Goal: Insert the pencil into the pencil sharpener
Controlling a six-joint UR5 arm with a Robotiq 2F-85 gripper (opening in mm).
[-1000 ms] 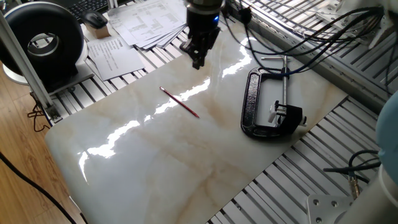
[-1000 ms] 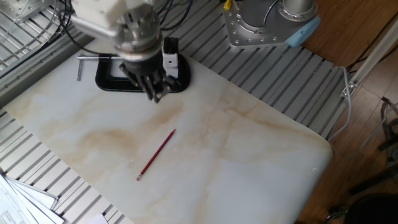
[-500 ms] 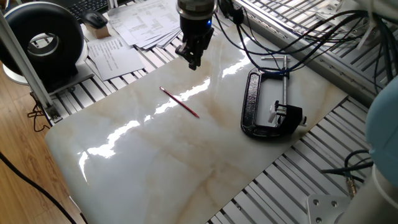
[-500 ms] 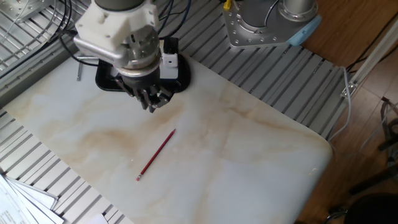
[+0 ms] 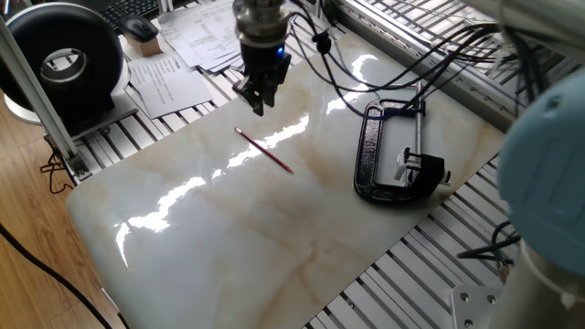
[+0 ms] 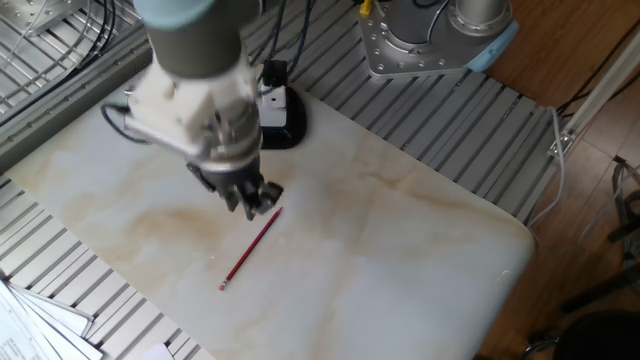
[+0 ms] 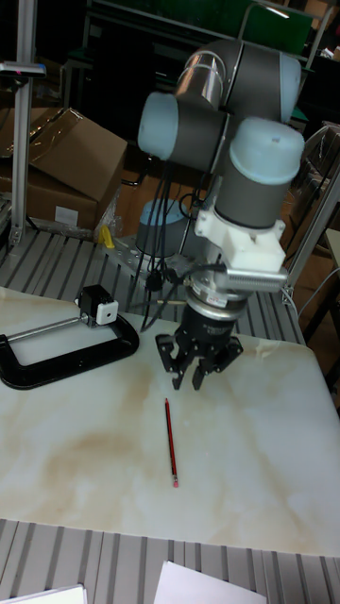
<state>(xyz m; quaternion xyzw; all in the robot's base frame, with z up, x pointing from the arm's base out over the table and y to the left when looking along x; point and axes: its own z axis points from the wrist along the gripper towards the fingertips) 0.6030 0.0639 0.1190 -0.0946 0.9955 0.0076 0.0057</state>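
The gripper (image 7: 198,370) hung empty with its fingers spread, well above the middle of the pencil (image 7: 170,441), which lay flat on the marble table (image 5: 274,238), untouched. The pencil sharpener (image 7: 97,306) sat at about ten o'clock from the gripper in the tall fixed view, apparently held by the C-clamp (image 7: 66,354). Nothing had been grasped or inserted. A second earlier the gripper had been nearer the clamp; the pencil had not moved.

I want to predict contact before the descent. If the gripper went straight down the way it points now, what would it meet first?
Probably the pencil: the gripper hangs open above its middle. Depth is unclear, so it may meet the bare marble tabletop beside it.
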